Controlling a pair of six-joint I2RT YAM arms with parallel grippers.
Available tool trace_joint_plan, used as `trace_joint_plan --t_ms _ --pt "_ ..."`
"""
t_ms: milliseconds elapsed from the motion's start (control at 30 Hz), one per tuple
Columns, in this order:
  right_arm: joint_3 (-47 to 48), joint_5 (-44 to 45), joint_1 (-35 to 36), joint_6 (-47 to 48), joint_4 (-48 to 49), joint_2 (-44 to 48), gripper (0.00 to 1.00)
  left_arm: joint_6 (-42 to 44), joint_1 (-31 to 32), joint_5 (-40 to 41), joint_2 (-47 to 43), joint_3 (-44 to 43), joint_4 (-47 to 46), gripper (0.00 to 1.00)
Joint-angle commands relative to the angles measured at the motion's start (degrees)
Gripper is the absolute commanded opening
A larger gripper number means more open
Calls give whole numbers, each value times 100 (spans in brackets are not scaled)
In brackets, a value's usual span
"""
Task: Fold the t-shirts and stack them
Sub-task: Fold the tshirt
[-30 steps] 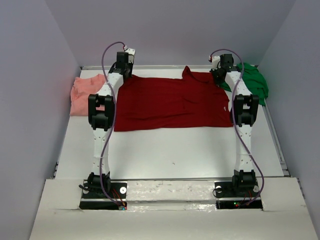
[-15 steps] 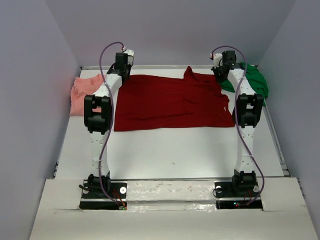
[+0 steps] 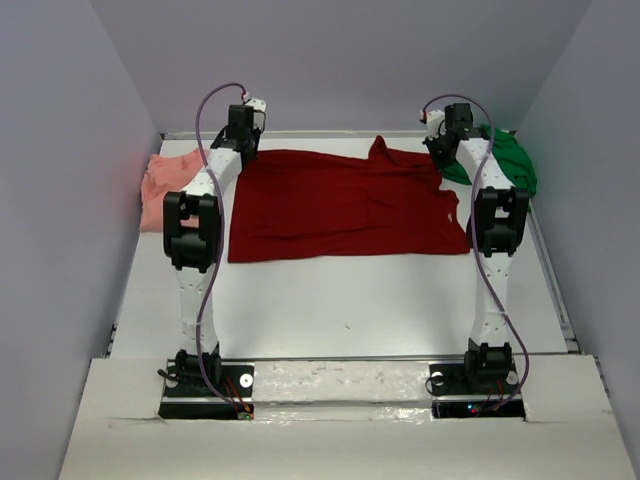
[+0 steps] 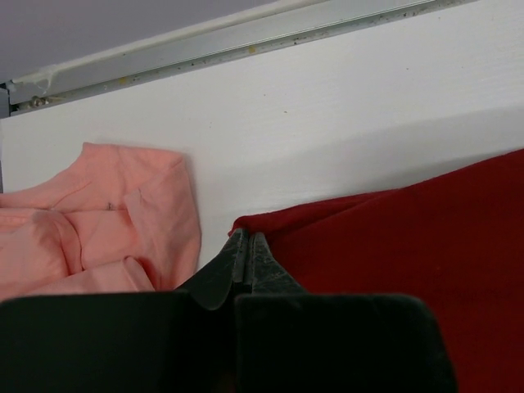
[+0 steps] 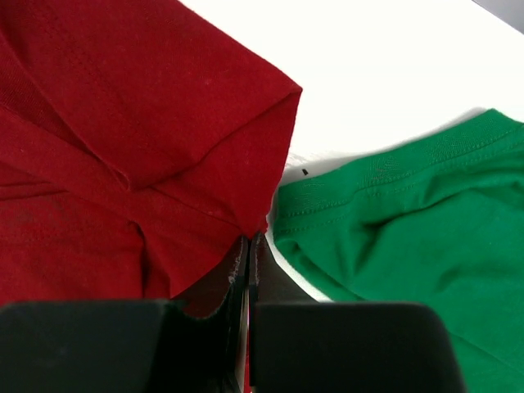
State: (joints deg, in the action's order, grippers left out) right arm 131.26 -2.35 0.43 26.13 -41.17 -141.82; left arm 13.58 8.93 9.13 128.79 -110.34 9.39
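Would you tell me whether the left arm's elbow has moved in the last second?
Yes, the left elbow swung left, toward the salmon-pink shirt.

I'm looking at a plain dark red shirt (image 3: 345, 205), a plain salmon-pink shirt (image 3: 165, 185) and a plain bright green shirt (image 3: 510, 165) with matching green stitching, all showing against a white table (image 3: 350, 300). The left arm (image 3: 195, 290) and right arm (image 3: 490, 290) are showing white with black joints and purple cables (image 3: 205, 110), and the walls (image 3: 60, 150) are reading pale lilac-grey.
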Motion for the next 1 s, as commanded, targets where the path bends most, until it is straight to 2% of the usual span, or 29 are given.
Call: trace_joint_plan --t_ms 0,333,467,967 --pt "-83 138 -34 103 21 637 0 118 4 133 -671 153 -34 0" --pt "-127 95 -34 68 -67 980 0 127 -32 55 -1102 637 -25 0" --pt "-162 -151 -34 24 -374 1165 0 127 -31 -7 -1225 838 10 0" --pt "-1735 -266 -34 191 -761 2061 0 320 -32 19 -1708 1568 63 0"
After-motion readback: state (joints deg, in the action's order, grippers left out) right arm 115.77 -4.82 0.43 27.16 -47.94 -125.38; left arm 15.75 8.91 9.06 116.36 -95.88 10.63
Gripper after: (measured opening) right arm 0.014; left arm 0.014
